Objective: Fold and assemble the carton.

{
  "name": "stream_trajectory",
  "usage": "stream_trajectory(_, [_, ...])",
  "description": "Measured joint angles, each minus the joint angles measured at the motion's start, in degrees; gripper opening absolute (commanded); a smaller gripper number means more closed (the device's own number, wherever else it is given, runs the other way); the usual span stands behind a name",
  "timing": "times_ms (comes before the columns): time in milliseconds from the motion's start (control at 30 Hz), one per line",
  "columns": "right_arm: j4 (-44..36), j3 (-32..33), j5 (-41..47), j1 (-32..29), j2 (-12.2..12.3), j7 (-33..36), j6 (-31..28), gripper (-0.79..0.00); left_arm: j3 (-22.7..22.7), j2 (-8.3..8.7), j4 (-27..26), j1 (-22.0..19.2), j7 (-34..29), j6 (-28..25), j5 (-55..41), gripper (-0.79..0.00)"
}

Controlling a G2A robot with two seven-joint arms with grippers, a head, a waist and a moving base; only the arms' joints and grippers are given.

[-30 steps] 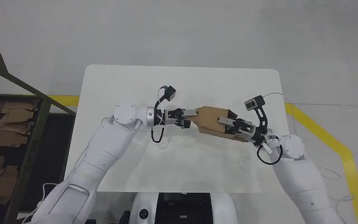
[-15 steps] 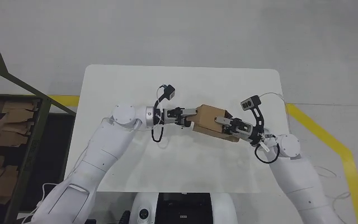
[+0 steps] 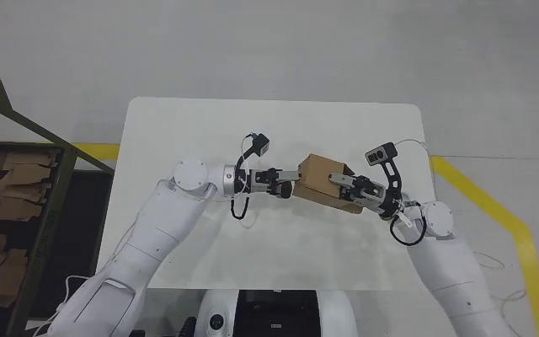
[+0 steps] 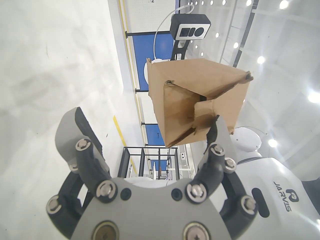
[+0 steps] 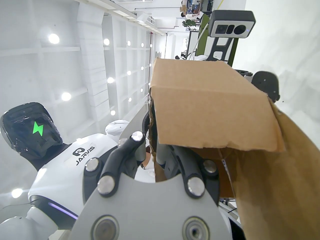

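Above the counter [image 3: 168,135], the right tool [image 3: 339,179] clamps the box [image 3: 320,171]; the left tool [image 3: 289,179], spread apart, may buckle a flap [image 4: 203,112] if it pushes crookedly.

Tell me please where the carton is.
In the top view, the carton is over the table, right of centre, between the left gripper and right gripper.

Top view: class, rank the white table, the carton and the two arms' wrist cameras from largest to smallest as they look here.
1. white table
2. carton
3. left wrist camera and right wrist camera: these look about alike, so I leave them tied.
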Motion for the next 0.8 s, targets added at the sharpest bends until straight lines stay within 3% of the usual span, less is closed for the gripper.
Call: stream_trajectory(800, [1.8,-1.8,2.2,1.1,-0.7,4.7,0.6,-0.785,1.8,-0.24,-0.3,-1.1,0.0,0.0,-0.2,0.000])
